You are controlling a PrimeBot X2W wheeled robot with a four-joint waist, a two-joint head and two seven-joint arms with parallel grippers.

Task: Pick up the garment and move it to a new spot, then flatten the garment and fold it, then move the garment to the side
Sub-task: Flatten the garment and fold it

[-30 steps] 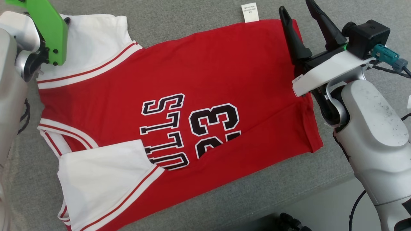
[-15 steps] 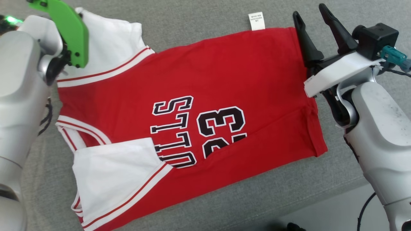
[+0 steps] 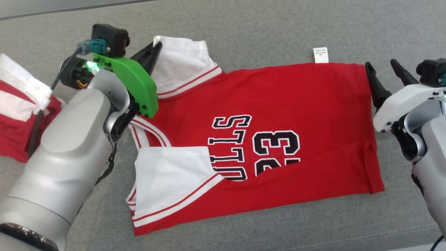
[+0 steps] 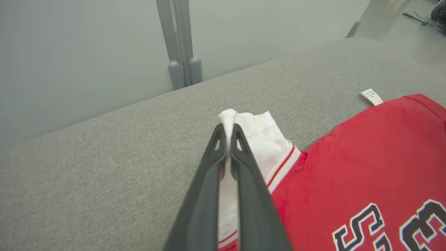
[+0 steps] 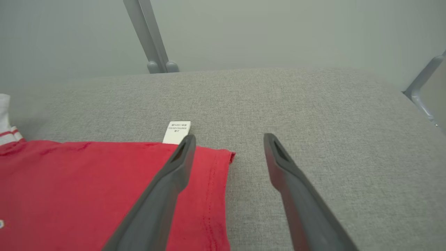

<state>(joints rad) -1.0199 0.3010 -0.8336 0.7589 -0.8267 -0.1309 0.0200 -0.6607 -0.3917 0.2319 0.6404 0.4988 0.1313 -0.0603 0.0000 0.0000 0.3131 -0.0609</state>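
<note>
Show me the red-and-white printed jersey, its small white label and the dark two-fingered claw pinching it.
red-and-white printed jersey (image 3: 296, 94): head view, plain red cloth above the number.
small white label (image 3: 321, 55): head view, its middle.
left gripper (image 4: 228, 129): left wrist view, between its shut fingertips.

A grey fabric-covered counter (image 3: 264, 31) carries a red-and-white jersey (image 3: 296, 90) lying flat, and a second garment (image 3: 14, 104) farther left.

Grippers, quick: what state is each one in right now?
Left gripper: closed on the white sleeve of the jersey.
Right gripper: open, holding nothing, at the jersey's hem corner.
</note>
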